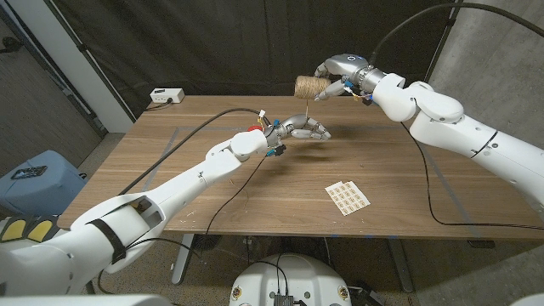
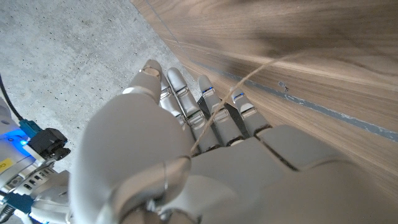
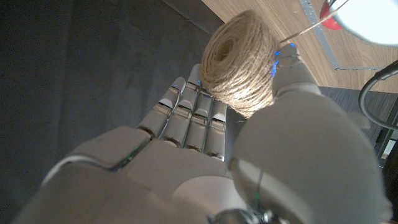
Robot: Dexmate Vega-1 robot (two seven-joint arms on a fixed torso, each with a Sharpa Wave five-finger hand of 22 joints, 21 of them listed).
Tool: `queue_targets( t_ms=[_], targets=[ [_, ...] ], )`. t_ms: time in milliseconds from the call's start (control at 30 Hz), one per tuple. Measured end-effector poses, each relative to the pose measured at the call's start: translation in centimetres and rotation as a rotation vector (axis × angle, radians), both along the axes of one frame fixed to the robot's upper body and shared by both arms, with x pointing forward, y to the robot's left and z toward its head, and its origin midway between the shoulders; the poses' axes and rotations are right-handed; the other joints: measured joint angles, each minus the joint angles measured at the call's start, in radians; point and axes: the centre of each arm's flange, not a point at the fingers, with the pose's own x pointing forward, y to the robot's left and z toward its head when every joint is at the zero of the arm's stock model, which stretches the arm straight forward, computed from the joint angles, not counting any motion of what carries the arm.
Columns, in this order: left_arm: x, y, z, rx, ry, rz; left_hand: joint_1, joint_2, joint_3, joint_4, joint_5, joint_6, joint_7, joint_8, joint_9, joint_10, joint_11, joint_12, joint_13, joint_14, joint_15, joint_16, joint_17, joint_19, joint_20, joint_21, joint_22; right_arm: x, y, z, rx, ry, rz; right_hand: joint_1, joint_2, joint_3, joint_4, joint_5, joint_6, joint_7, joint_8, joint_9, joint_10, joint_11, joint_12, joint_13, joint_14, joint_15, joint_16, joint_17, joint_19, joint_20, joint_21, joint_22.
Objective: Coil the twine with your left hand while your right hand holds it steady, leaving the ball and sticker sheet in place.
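Observation:
My right hand point(image 1: 342, 73) holds the ball of twine point(image 1: 306, 86) in the air above the table's far edge. In the right wrist view the ball point(image 3: 239, 62) sits between thumb and fingers. A thin twine strand point(image 1: 302, 109) drops from the ball to my left hand point(image 1: 299, 131), which hovers low over the middle of the table with fingers stretched toward the right. In the left wrist view the strand point(image 2: 249, 78) runs across the fingers point(image 2: 186, 99) and is pinched at the thumb. The sticker sheet point(image 1: 349, 197) lies flat near the front right.
A small white box point(image 1: 167, 96) stands at the table's point(image 1: 212, 212) back left corner. A black cable point(image 1: 191, 136) crosses the table along my left arm; another cable point(image 1: 429, 191) loops over the right side. A blue bin point(image 1: 34, 178) stands on the floor at the left.

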Motion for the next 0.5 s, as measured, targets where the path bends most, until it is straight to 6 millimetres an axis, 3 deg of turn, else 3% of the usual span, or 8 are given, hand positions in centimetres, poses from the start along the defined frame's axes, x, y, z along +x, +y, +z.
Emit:
queue_targets(
  t_ms=[500],
  targets=[
    [-0.2,-0.3,0.3,0.011,-0.002,-0.026,0.000,0.000,0.000,0.000,0.000,0.009,0.002,0.000,0.002,0.013,-0.002,0.000,0.008,0.005,-0.005,0.000,0.001,0.004,-0.004,0.000,0.000,1.4,0.0,0.4,-0.009,-0.004,-0.030,0.001,-0.001,0.000,0.000,0.000,0.000,0.000,-0.001,0.000,0.005,0.005,0.003,0.000,0.000,0.000,0.000,0.005,0.004,-0.004,0.000,0.000]
  ],
)
